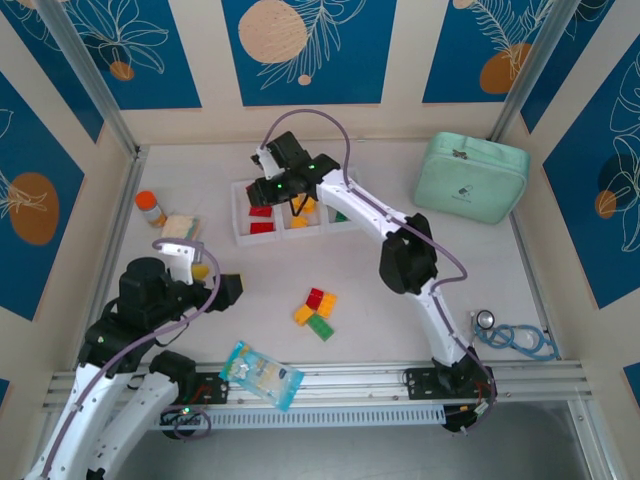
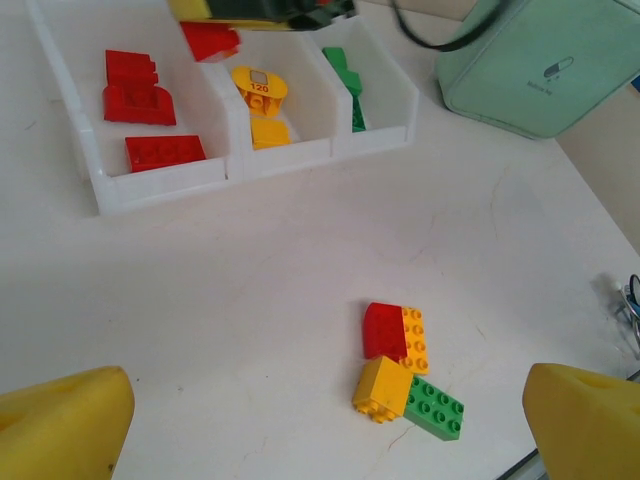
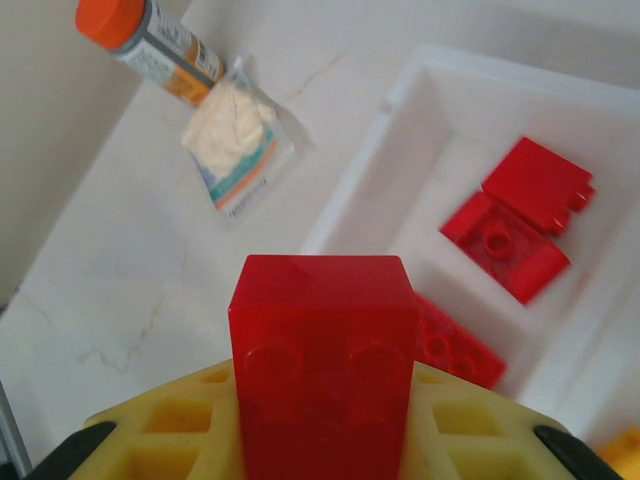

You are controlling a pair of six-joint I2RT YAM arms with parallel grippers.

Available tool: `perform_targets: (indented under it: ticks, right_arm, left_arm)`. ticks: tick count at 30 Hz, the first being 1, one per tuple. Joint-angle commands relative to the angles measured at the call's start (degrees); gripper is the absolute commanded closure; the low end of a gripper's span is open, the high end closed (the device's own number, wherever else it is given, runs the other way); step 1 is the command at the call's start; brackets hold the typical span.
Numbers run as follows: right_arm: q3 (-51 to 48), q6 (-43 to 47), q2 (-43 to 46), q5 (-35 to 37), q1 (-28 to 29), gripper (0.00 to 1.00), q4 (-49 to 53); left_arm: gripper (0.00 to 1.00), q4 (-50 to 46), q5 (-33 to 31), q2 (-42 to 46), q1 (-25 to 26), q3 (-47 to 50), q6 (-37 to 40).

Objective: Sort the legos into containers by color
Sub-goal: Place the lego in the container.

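Red brick [image 3: 325, 350] sits closest to lens in right-wrist view, pinched btwn yellow pads [image 3: 180, 425] of right claw [image 1: 285, 185], jaws closed to brick width. Grip is on its sides, so it should fall straight out once jaws part. Upper right of that frame: red bin [image 3: 400, 130] w/ three red pieces already in.

Left-wrist view puts held brick at top of frame, above far end of containers [image 2: 160, 190], about over wall btwn red bin & yellow bin [image 2: 285, 155]; can't tell which side exactly. Prob needs a nudge toward frame-left before release, else may land in wrong bin. Green bin [image 2: 385, 135], rightmost in that frame, holds green pieces.

Left claw [image 2: 320, 430]: wide open, nothing held, pads in both lower corners of frame, well above desk [image 2: 250, 280]. It's aimed at loose cluster, lower centre: red lego [image 2: 383, 330], orange-yellow lego [image 2: 415, 340], yellow lego [image 2: 382, 388], green lego [image 2: 435, 408], all touching. Looks idle while other arm drops. Sort approx mostly done: four loose + one in hand.

Off-task: orange-cap bottle [image 3: 150, 40] & sachet [image 3: 235, 140] upper left of right-wrist frame, mint case [image 2: 540, 60] upper right of left-wrist frame.
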State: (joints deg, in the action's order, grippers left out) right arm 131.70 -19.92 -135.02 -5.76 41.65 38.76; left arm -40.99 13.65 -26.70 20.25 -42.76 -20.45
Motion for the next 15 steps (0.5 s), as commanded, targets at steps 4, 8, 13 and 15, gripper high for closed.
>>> perform_targets:
  ticks: [4,8,13,15]
  right_arm:
    - [16.5,-4.9,-13.4,-10.3,-2.1,0.8,4.2]
    - [18.3,-7.1,-16.2,-12.5,-3.1,0.8,2.7]
    - [16.3,-10.8,-16.6,-15.3,-4.4,0.74,0.3]
    - [16.2,-11.3,-16.8,-16.2,-4.6,0.68,0.2]
  left_arm:
    - [0.0,1.4,0.9,0.2,-1.0,0.5,1.2]
    - [0.01,1.5,0.7,0.5,-1.2,0.5,1.2]
    - [0.01,1.6,1.2,0.2,-1.7,0.6,1.2]
    - [0.01,1.7,1.6,0.1,-2.0,0.6,1.2]
